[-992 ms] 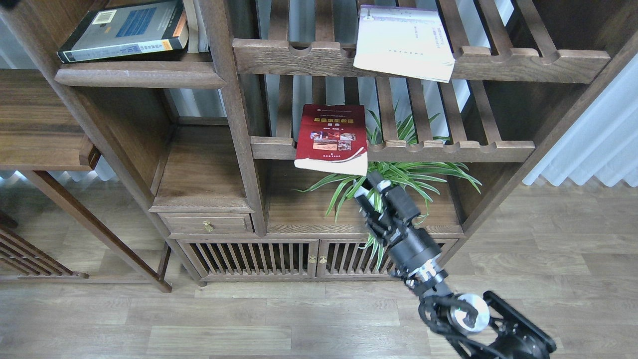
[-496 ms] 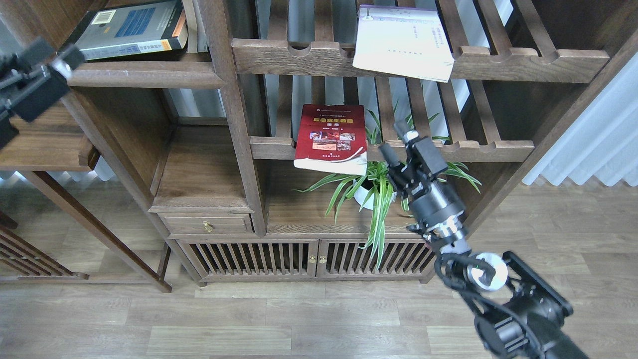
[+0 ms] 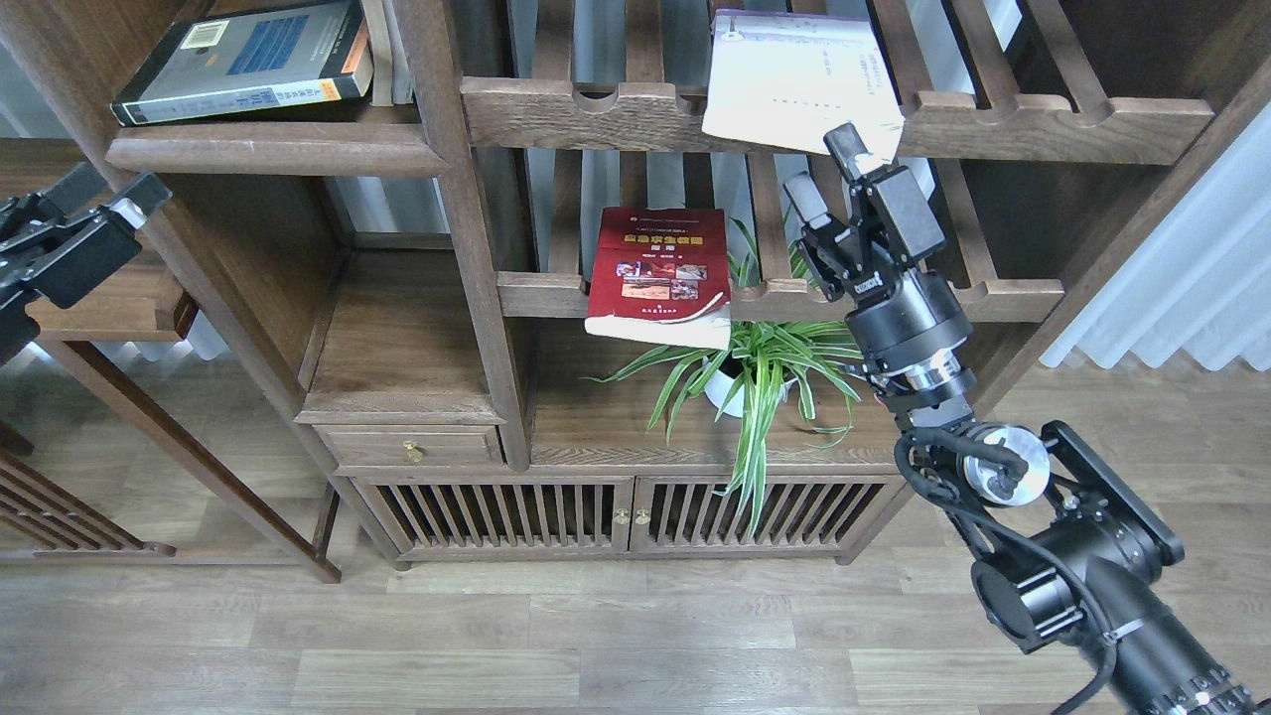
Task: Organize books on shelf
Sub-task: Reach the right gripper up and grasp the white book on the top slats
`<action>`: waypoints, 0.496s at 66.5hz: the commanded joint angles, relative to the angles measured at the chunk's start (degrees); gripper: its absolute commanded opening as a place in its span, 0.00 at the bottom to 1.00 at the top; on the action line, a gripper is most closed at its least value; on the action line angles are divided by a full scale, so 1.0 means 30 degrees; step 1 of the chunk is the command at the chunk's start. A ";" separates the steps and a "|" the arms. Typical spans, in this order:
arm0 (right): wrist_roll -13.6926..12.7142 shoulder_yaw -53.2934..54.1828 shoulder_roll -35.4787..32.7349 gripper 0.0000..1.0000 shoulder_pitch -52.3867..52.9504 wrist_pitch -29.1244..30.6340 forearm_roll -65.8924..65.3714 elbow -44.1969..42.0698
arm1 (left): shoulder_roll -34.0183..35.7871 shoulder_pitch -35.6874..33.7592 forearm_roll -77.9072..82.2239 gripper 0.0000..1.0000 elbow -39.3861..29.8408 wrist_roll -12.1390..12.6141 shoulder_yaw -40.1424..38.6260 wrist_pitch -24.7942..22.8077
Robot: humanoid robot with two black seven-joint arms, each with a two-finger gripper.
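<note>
A black-grey book [image 3: 243, 60] with a blue cover panel lies flat on the solid dark-brown shelf [image 3: 278, 149] at the top left. A red book [image 3: 660, 268] with a yellow title lies on the lower slatted rack and overhangs its front rail. A white-lavender book [image 3: 794, 84] lies on the upper slatted rack and overhangs its rail. My right gripper [image 3: 822, 169] is open and empty, pointing up just below the white-lavender book's front edge. My left gripper [image 3: 104, 191] is open and empty at the far left, below the shelf's left end.
Thin upright books [image 3: 392, 50] stand right of the black-grey book. A spider plant in a white pot [image 3: 765, 367] sits under the red book, left of my right arm. A drawer [image 3: 412, 447] and slatted cabinet doors [image 3: 616, 516] are below. A side table [image 3: 89, 298] stands at left.
My right gripper has risen from in front of the plant to just under the white-lavender book. My left gripper has come into view at the left and dropped a good way. The books have not moved.
</note>
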 commanded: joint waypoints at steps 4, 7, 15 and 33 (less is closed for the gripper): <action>0.0000 -0.0009 0.0467 0.93 0.0454 0.0000 -0.0069 -0.0004 | -0.0062 -0.0001 -0.0016 1.00 0.0106 -0.0030 -0.0118 0.0002; 0.0000 -0.0009 0.0643 0.93 0.0600 0.0000 -0.0069 -0.0004 | -0.0033 -0.0001 -0.0016 1.00 0.0106 -0.0030 -0.0176 0.0002; 0.0000 -0.0068 0.1053 0.93 0.0834 0.0000 -0.0128 -0.0004 | -0.0033 -0.0001 -0.0016 1.00 0.0106 -0.0030 -0.0265 0.0002; 0.0000 0.0020 0.1610 0.94 0.0981 -0.3034 -0.0098 -0.0091 | -0.0003 -0.0001 -0.0016 1.00 0.0106 -0.0059 -0.0323 0.0002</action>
